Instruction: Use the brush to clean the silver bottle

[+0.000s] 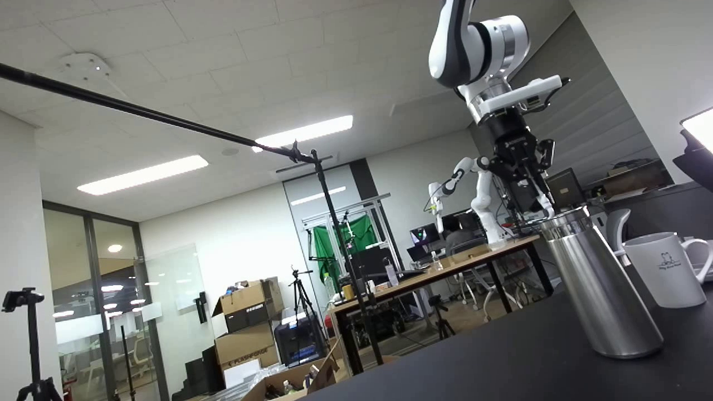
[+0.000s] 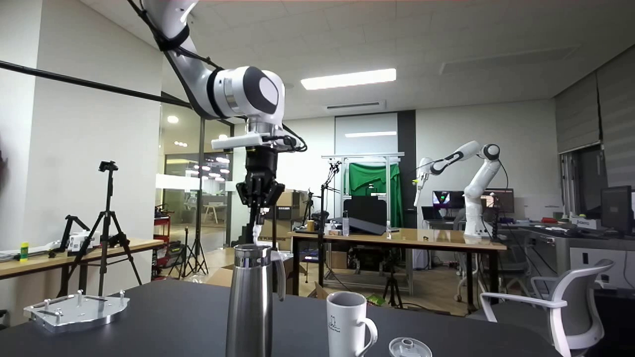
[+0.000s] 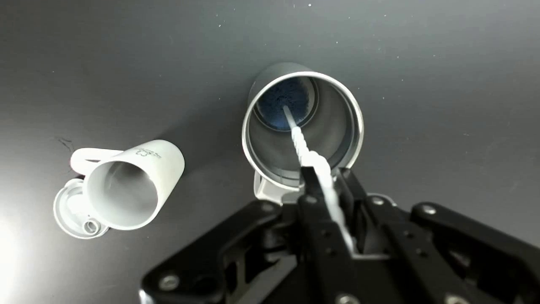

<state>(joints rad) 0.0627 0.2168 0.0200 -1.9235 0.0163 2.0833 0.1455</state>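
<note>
Step in hand, my read: scrubbing the inside, or about to start. The end effector [image 3: 328, 175] is closed on the brush [image 3: 299, 141], pale handle pinched between its 2 fingers. The silver bottle [image 1: 607, 295], lower right of the frame in an exterior view, stands uncapped on the counter [image 2: 183, 322] with the brush down in it. Can't tell if any strokes are done.

Next move should be up-down strokes, plus a sideways sweep so the head reaches the wall. Handle looks a bit off the bottle's axis, so I'd line up the wrist first. Nothing seen bracing the bottle; side load could slide or tip it. Mind the fingers near the rim.

Views: only the wrist view sees inside. The blue head [image 3: 284, 99], presumably bristles, sits deep, toward the upper left of the opening. Both exterior views give just a short bit of handle above the rim; steel hides the rest. In the wrist view the mug [image 3: 122, 196] and lid [image 2: 410, 348] overlap at lower left; an exterior view has counter showing between them. The metal plate [image 2: 74, 313], lower left, appears only there.
</note>
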